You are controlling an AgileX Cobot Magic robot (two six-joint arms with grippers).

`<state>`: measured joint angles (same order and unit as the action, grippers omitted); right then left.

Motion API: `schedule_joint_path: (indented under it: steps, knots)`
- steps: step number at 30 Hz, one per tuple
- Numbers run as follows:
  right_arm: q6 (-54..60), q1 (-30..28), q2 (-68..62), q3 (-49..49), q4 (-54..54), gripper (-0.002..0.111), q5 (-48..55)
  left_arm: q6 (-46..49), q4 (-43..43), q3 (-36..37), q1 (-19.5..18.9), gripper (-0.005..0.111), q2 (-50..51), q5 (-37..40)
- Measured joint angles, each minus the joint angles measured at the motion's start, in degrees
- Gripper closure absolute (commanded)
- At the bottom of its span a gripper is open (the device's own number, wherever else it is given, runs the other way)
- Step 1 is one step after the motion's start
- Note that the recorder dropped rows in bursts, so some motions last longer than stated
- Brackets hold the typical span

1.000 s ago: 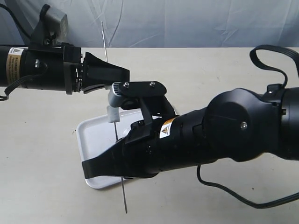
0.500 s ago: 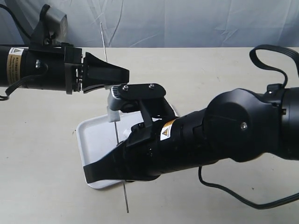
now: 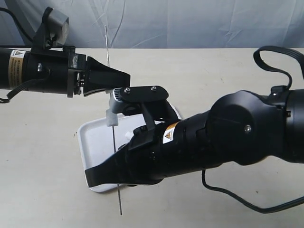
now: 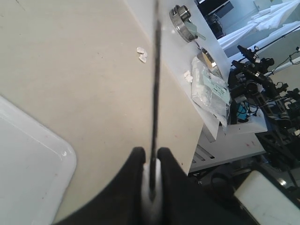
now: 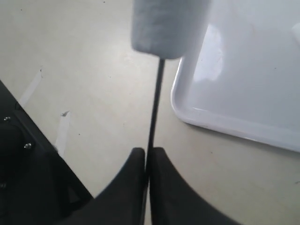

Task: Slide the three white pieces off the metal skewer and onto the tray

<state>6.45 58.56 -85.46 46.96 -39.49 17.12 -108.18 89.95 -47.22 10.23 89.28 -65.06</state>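
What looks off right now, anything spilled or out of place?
A few small white scraps lie on the bare table near its edge, well off the tray. What they are is unclear. Otherwise nothing stands out: the metal skewer stands near upright with two white pieces threaded on it.

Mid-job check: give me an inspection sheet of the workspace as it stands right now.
Surface: beige table, a few pale tape-like marks.
Job's things: metal skewer held near upright by both grippers; two white pieces threaded on it; the third not made out.
Clutter: small white scraps on the table.
Grippers: left tool shut on the skewer's upper part; right tool closed around it below the pieces.
Cables: black cable hanging from the right arm.
Surroundings: grey cloth backdrop; bench with gear past the table edge.
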Motion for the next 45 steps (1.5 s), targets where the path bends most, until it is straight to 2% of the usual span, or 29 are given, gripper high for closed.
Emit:
schedule_joint_path:
  steps: [45]
  knots:
    - [0.06,2.24,-2.04,-2.96,-1.15,0.109,-6.38,1.74,-0.86,-0.87,0.56,0.105,0.60,0.53]
